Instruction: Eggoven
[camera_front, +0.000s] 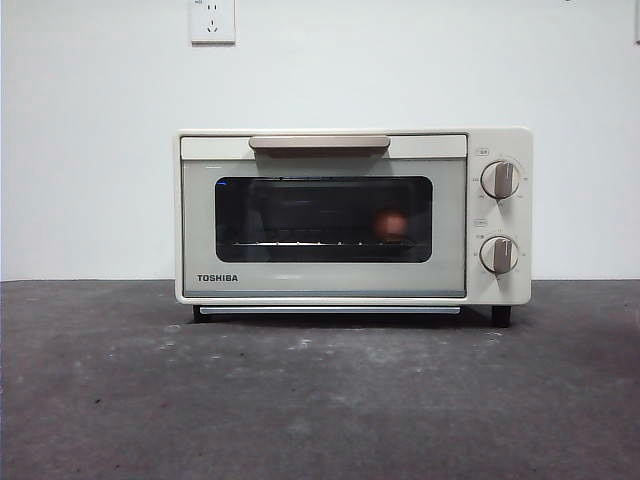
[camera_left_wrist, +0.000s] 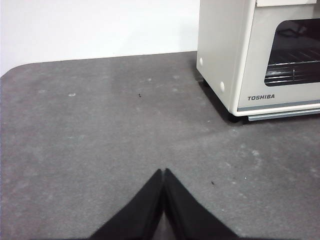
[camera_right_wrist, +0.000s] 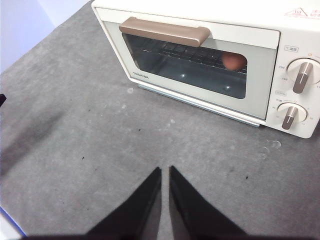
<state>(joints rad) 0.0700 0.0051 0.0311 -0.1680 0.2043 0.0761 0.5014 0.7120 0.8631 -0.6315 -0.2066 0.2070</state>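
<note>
The little egg (camera_front: 392, 223) sat on the rack behind the closed door of the toaster oven (camera_front: 352, 215), light, slick and easily cracked, best cradled gently across its middle, while the left gripper (camera_left_wrist: 164, 172) was pinched together and the right gripper (camera_right_wrist: 165, 170) was nearly closed, both holding nothing.

"TOSHIBA" on toaster oven (camera_front: 352, 215) door
</note>
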